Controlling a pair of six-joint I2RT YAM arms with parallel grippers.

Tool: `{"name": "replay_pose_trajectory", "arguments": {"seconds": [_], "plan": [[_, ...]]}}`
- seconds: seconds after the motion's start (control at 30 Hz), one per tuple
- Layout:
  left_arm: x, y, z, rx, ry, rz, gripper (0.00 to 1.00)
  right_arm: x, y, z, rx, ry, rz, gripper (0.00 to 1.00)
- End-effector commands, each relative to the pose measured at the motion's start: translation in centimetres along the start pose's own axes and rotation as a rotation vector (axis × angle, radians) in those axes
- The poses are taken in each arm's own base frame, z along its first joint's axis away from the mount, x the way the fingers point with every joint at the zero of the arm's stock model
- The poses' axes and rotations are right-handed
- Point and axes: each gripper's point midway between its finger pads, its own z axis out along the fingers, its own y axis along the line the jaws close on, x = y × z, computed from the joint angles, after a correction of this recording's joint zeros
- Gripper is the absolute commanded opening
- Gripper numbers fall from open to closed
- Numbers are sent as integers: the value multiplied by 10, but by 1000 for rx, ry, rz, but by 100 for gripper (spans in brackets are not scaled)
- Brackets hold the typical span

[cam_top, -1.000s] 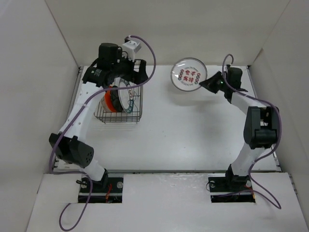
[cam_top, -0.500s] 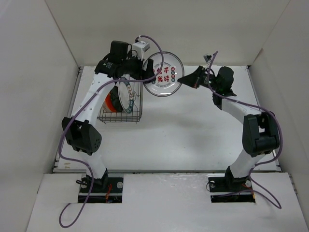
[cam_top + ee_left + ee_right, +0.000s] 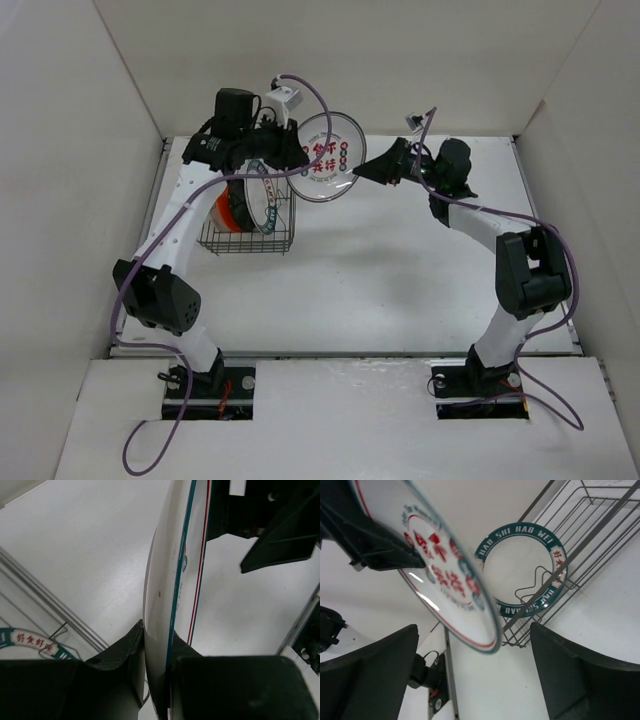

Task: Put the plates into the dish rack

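Left jaws clamped on round white red-marked plate (image 3: 328, 158), right jaws spread, holding nothing: handover step, seemingly; next, slot plate upright into dark wire dish rack (image 3: 245, 248).

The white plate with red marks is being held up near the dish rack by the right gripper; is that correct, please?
Not quite: the left gripper clamps the white plate with red marks near the dish rack, as the left wrist view shows; the right gripper is open.

Held plate (image 3: 328, 160): white w/ red marks; racked plate (image 3: 516, 565): teal rim; rack (image 3: 245, 245): dark.
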Motion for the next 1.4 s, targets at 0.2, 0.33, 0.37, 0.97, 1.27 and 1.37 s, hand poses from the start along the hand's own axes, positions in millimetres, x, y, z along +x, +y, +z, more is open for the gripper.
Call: {"name": "replay_pose_trajectory", "arguments": {"seconds": [0.2, 0.33, 0.37, 0.97, 1.27, 1.37], "plan": [[-46, 74, -80, -502, -223, 24, 0, -11, -30, -12, 109, -50, -12, 100], [-36, 108, -97, -723, -217, -30, 0, -3, -45, -16, 179, -28, -5, 100], [-27, 117, -99, -775, -185, -45, 0, -2, -49, -17, 199, -29, -2, 100], [9, 111, -89, -962, -60, -150, 0, 15, -67, -31, 297, 2, 21, 100], [22, 117, -85, -992, -46, -182, 0, 14, -69, -40, 311, -10, 24, 100], [25, 119, -80, -983, -36, -192, 0, 14, -73, -44, 322, -13, 31, 100]]}}
